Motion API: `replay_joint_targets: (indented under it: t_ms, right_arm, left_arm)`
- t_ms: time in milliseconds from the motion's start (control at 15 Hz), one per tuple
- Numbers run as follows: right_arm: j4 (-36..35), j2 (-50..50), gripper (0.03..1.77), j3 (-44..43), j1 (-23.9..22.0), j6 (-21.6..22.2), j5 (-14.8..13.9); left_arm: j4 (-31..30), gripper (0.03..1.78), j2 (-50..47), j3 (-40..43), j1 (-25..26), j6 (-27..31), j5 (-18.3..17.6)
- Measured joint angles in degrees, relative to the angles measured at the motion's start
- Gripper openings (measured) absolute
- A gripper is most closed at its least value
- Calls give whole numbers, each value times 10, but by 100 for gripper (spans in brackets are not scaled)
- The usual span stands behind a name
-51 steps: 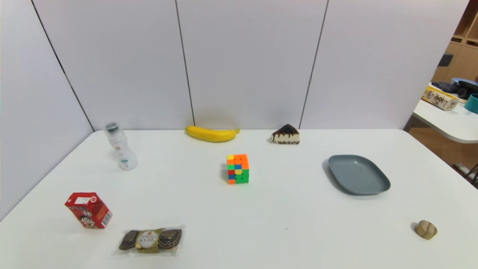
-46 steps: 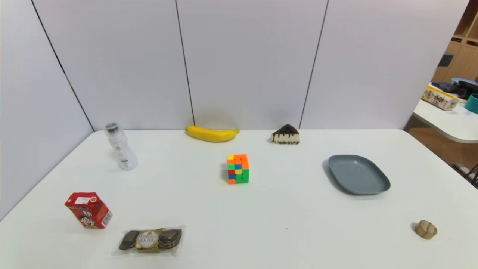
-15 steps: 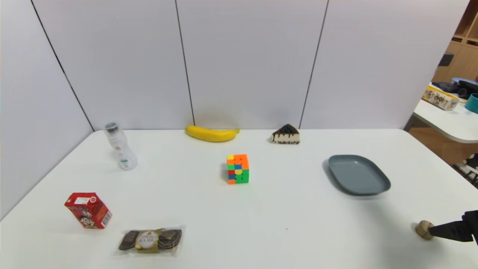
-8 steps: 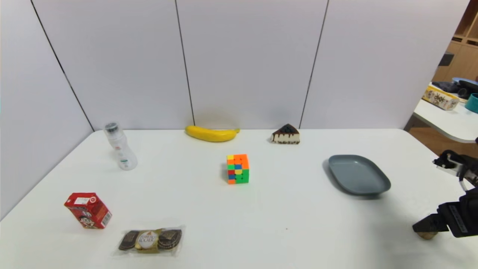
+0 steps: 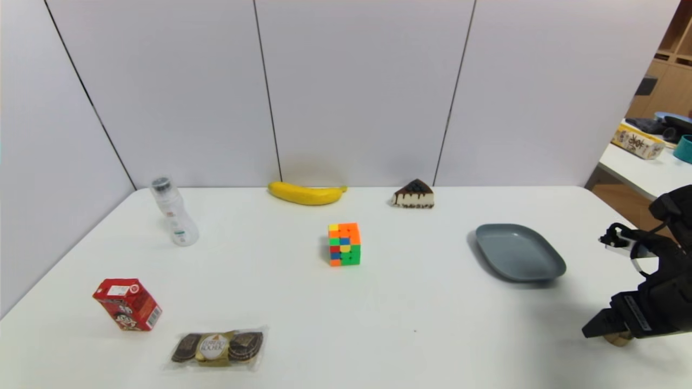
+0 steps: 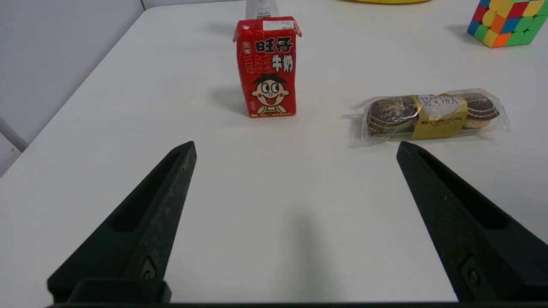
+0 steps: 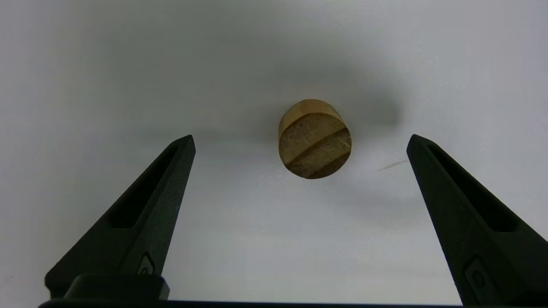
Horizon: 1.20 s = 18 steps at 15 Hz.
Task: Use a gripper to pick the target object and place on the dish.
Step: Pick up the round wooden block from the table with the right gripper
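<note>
Puck (image 7: 314, 143) on table, under wide-spread right gripper (image 7: 299, 141).

White table (image 5: 411, 346) w/ pale grey panel walls (image 5: 357, 92) behind and at left. Second white table (image 5: 646, 175) and wooden shelving (image 5: 673, 65) at far right.

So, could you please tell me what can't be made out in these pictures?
- Head view: the right tool hides most of the wooden puck.
- Head view: bottle label too small to read.
- Left wrist view: cube cut off by the edge.
</note>
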Motion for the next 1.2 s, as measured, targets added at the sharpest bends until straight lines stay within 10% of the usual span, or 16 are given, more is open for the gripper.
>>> replay_joint_targets:
  t_ms: [600,1200]
  right_arm:
    - [-1,25,171,-2,2,0,-1]
    - [1,28,47,-11,3,0,-1]
  left_arm:
    - [0,169,0,0,0,0,0]
    - [0,169,0,0,0,0,0]
